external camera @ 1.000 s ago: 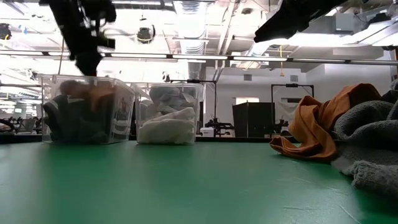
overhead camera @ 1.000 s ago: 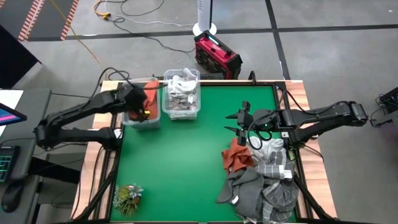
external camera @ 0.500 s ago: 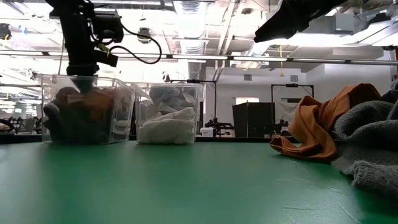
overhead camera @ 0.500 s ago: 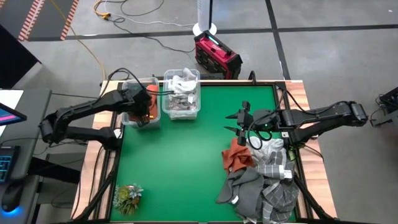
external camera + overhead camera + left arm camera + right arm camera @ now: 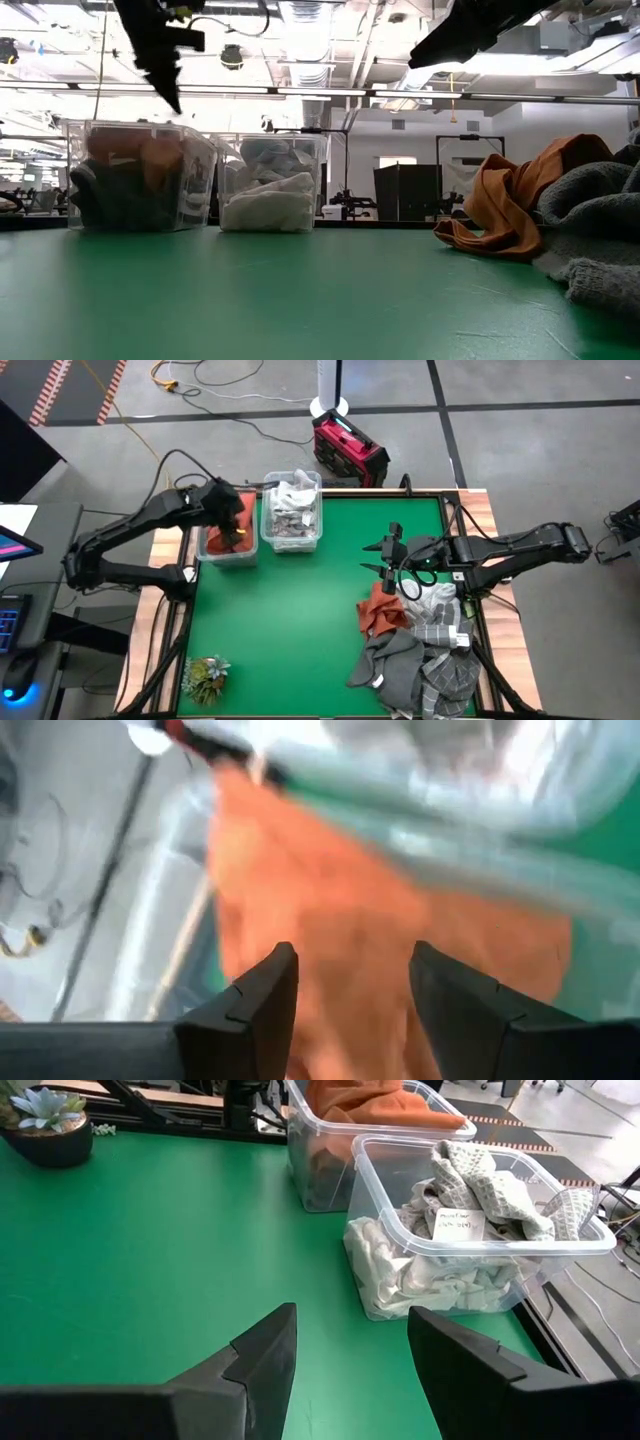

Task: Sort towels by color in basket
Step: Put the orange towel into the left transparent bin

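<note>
Two clear baskets stand at the table's far left. The left basket (image 5: 208, 550) holds dark cloth and a rust-orange towel (image 5: 330, 900) on top. The right basket (image 5: 268, 535) holds white and light towels (image 5: 440, 1270). My left gripper (image 5: 350, 960) hangs open just above the orange towel, clear of it; in the low view it (image 5: 165, 80) is above the basket's rim. At the near right lies a pile: an orange towel (image 5: 380, 615), a white one (image 5: 437, 598), plaid (image 5: 440, 630) and dark grey (image 5: 400, 665). My right gripper (image 5: 383, 557) waits open above the table, just beyond the pile.
A small potted plant (image 5: 205, 678) stands at the near left corner. The green tabletop (image 5: 290, 620) lies bare between the baskets and the pile. A red case (image 5: 348, 448) sits on the floor beyond the far edge.
My left gripper has let go of the rust-orange towel inside the left basket and risen up and a little sideways out of it, now standing above the rim. The towel stays in the basket on the dark cloth.
</note>
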Motion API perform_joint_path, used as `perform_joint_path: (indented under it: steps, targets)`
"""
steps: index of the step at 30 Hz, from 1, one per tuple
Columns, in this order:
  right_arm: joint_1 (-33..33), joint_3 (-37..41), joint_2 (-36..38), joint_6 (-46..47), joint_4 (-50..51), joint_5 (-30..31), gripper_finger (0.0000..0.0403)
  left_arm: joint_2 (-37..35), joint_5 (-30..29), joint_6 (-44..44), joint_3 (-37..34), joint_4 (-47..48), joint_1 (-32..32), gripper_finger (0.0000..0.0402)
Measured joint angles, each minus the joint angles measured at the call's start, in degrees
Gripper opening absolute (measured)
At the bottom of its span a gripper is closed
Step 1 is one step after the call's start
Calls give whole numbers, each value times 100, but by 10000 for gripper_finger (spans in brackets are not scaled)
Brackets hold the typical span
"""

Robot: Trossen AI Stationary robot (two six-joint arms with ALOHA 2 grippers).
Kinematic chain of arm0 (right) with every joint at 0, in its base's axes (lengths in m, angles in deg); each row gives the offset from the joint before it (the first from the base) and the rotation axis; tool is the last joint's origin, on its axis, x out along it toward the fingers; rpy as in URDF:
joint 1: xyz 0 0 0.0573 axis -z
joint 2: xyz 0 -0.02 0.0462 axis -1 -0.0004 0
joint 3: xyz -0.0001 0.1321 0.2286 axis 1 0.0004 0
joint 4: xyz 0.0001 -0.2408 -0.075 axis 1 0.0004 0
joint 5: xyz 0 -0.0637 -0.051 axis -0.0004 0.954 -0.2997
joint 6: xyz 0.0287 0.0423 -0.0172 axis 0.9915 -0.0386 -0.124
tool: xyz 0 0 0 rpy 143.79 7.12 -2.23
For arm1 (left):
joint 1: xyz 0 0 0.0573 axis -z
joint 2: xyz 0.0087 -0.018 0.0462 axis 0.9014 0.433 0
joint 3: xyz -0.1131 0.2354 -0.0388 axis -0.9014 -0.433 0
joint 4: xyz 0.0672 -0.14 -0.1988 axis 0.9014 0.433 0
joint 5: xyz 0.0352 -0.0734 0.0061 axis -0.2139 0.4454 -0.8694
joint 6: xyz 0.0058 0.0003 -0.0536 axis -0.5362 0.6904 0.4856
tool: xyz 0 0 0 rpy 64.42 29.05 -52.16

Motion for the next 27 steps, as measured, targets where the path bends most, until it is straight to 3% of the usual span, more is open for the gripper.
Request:
perform_joint_path:
  steps: [7, 15, 20, 27]
  targets:
    - [-32, 0, 0, 7, 0, 0, 222, 172, 68, -287, -652, -932, -51, 185]
    - [-42, 0, 0, 0, 1, 0, 222, 683, 421, -271, -1858, -1892, -682, 185]
    - [-35, 0, 0, -4, 4, 0, 222, 888, 1030, -224, -1765, -1609, -905, 182]
    - [-33, 0, 0, -2, 56, 0, 222, 545, 1105, -291, -814, -916, -871, 166]
